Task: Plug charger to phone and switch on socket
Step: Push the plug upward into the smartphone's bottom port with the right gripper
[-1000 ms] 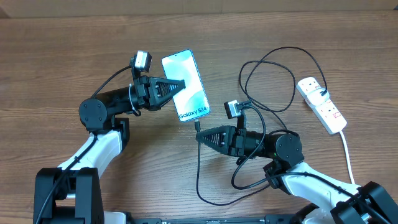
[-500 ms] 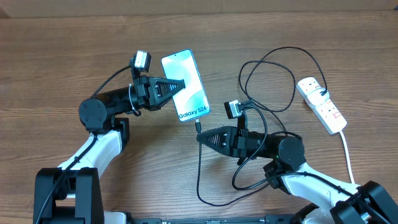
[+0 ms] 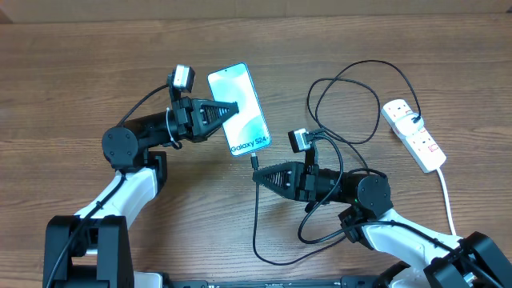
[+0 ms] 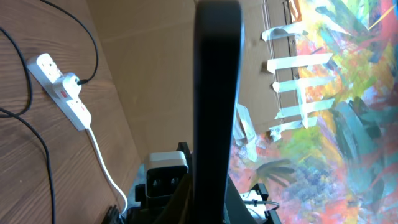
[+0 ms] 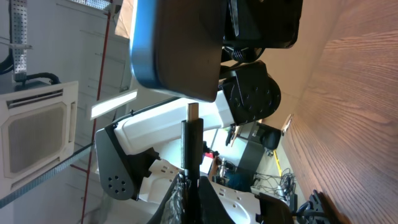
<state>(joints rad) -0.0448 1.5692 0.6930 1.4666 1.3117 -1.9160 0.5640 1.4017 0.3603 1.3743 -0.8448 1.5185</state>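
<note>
Left pincer (image 3: 234, 107) clamps the phone (image 3: 248, 128) steady, port exposed; right pincer (image 3: 256, 175), closed on the charger (image 3: 255, 216), aims its tip there.

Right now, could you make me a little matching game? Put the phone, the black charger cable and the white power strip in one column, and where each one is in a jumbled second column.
Things:
1. phone
2. charger
3. socket

Places:
A. lying on the table, far right
B. pinched in the left gripper, tilted up
C. pinched in the right gripper, tip near the phone's bottom edge

Pairs: 1-B, 2-C, 3-A
</note>
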